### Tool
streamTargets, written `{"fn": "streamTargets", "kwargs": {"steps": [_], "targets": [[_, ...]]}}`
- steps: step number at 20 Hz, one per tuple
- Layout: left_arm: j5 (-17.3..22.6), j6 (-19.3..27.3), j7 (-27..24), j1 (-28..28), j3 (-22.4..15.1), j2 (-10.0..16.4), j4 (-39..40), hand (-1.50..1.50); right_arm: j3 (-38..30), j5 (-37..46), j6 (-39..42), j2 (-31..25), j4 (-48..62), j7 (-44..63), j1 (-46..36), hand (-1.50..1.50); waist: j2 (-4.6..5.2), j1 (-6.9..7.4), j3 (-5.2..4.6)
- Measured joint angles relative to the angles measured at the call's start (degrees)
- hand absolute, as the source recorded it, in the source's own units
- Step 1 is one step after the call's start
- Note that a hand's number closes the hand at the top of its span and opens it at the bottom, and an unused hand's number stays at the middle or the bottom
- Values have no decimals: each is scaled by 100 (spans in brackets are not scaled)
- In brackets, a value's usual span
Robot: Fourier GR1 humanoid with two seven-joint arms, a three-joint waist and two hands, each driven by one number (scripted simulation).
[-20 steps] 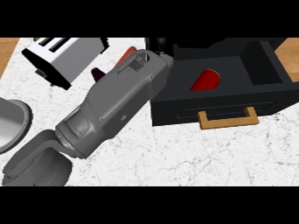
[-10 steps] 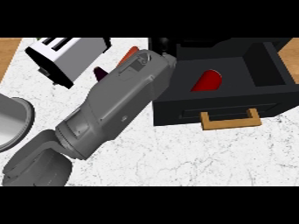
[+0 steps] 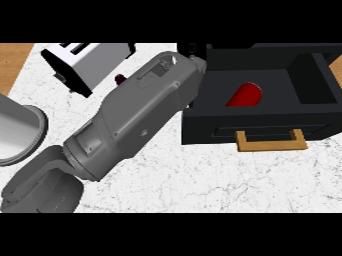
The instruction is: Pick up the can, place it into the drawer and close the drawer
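The red can (image 3: 244,95) lies inside the open black drawer (image 3: 321,82), left of its middle. The drawer's wooden handle (image 3: 271,140) faces the near side. My left forearm (image 3: 137,115) runs from the lower left up to the drawer's back left corner. Only a small black part of the left hand (image 3: 191,50) shows there, past the wrist, beside the drawer's left wall. Nothing shows how its fingers are set. The can is apart from the hand. My right hand shows nowhere.
A silver toaster (image 3: 85,62) stands at the back left, with a small dark red part (image 3: 119,78) peeking out beside the forearm. A grey round container (image 3: 4,130) stands at the left edge. The white marble counter (image 3: 226,175) stretches in front of the drawer.
The whole scene has slid slightly to the right in the view. The forearm keeps the same line, and less of the red part beside the wrist shows. The can has not moved in the drawer.
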Motion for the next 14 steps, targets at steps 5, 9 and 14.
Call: {"fn": "streamTargets", "kwargs": {"steps": [5,9,14], "targets": [[38,113,132,22,-30,0,-165,-150,803,1430,-279,-35,431,-180,-506,-150,-32,122,-3],[-16,100,282,1,29,38,-197,-150,1387,2468,-720,-12,1050,-343,-995,-150,-52,203,-5],[-180,119,468,132,15,198,-346,-150,1883,3442,-1131,-157,2033,-525,-1672,-150,-77,289,-6]]}}
